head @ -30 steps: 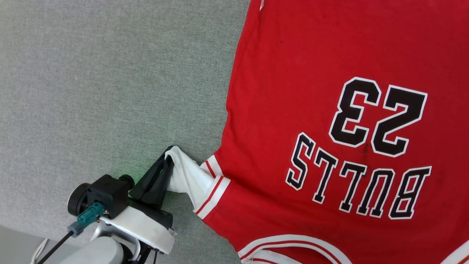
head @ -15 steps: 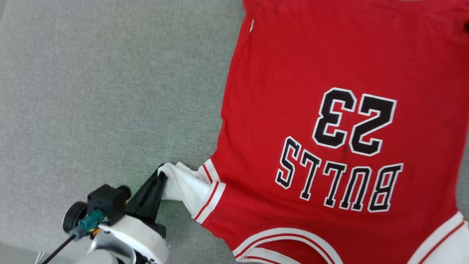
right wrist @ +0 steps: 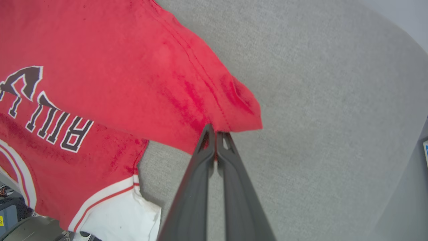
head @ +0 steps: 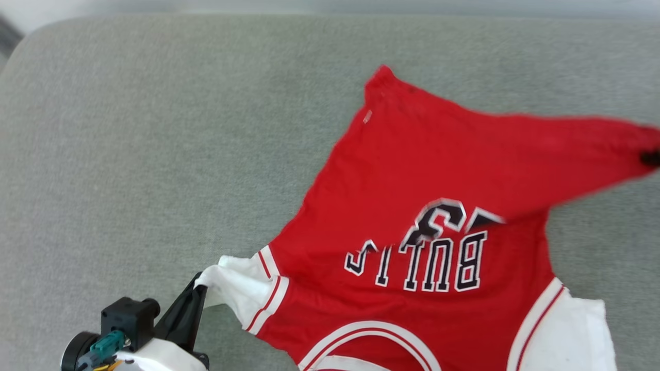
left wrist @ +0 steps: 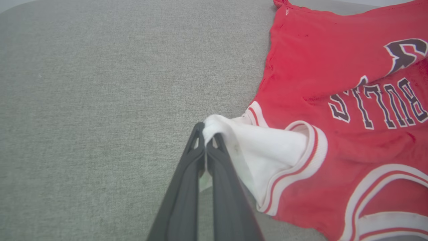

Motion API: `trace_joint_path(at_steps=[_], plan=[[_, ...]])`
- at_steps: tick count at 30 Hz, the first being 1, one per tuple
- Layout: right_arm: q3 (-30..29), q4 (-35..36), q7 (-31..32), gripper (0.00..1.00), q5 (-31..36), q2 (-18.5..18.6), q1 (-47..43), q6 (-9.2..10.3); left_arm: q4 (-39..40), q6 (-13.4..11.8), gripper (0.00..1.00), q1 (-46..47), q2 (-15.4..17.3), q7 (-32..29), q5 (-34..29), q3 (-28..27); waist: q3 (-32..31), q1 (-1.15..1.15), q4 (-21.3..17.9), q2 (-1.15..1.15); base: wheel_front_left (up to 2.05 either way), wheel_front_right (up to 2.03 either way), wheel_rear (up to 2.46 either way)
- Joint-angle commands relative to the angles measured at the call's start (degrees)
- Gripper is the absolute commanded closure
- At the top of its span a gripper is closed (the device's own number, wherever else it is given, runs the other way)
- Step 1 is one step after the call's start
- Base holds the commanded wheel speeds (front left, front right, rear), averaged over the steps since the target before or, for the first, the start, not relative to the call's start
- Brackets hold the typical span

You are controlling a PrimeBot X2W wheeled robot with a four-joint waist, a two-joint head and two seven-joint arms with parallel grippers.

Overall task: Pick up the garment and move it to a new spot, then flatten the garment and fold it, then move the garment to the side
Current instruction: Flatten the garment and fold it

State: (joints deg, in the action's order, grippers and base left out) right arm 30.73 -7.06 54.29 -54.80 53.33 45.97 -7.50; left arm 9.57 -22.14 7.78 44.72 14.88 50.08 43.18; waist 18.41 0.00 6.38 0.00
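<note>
head view: the garment lay print-up on the grey desk, one far corner raised off it. left wrist view: the left gripper was clamped on the white sleeve. right wrist view: the right gripper pinched the red hem corner.

garment hem blurred, collar cut off

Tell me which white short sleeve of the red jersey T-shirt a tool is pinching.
The white sleeve in the shut left tool; the other white sleeve lies free, while the right tool pinches red hem.
</note>
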Motion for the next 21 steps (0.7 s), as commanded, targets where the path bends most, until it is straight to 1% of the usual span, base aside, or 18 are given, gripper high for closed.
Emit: trace_joint_path(at_steps=[1,3,6,9,14,16,19,20,21], plan=[[-0.39,1.15,-0.58,1.0,-0.99,1.45,-3.71,0.02,0.31,-0.56,1.0,-1.1,0.45,0.13,0.22,-0.18,-2.82,0.0,-2.69,0.0,0.0,0.0,0.0],[-1.28,2.6,-1.81,1.0,-1.79,3.74,-8.35,0.02,0.55,-0.77,1.0,-1.84,0.75,0.12,0.47,-0.22,-3.69,0.0,-3.45,0.0,0.0,0.0,0.0],[-2.71,3.66,-3.6,1.0,-3.42,6.06,-16.95,0.02,0.61,-1.0,1.0,-2.96,1.17,0.07,0.68,-0.15,-4.63,0.0,-4.42,0.0,0.0,0.0,0.0],[-4.22,2.8,-6.33,1.0,-4.73,6.62,-26.31,0.02,0.73,-0.98,1.0,-3.17,1.33,0.11,0.79,-0.29,-4.78,0.0,-4.88,0.0,0.0,0.0,0.0],[-5.37,0.56,-11.44,1.0,-4.76,3.56,-40.97,0.02,0.62,-0.73,1.0,-3.31,1.11,0.16,0.51,-0.36,-4.36,0.0,-5.03,0.0,0.0,0.0,0.0],[-5.67,-0.17,-12.7,1.0,-4.35,2.21,-44.87,0.02,0.4,-0.71,1.0,-3.32,1.14,0.17,0.48,-0.33,-4.27,0.0,-5.02,0.0,0.0,0.0,0.0],[-7.08,-0.94,-14.72,1.0,-3.61,-0.29,-48.07,0.02,-0.05,-0.48,1.0,-3.24,1.43,0.04,0.32,-0.18,-4.56,0.0,-5.04,0.0,0.0,0.0,0.0],[-7.83,-0.84,-15.44,0.04,-3.27,-1.13,-48.33,0.02,-0.15,-0.5,1.0,-3.32,1.5,0.01,0.37,-0.22,-4.73,0.0,-5.16,0.0,0.0,0.0,0.0],[-8.66,-0.3,-16.09,0.0,-2.7,-1.72,-48.14,0.02,-0.25,-0.57,1.0,-3.53,1.49,0.03,0.55,-0.35,-4.95,0.0,-5.35,0.0,0.0,0.0,0.0]])
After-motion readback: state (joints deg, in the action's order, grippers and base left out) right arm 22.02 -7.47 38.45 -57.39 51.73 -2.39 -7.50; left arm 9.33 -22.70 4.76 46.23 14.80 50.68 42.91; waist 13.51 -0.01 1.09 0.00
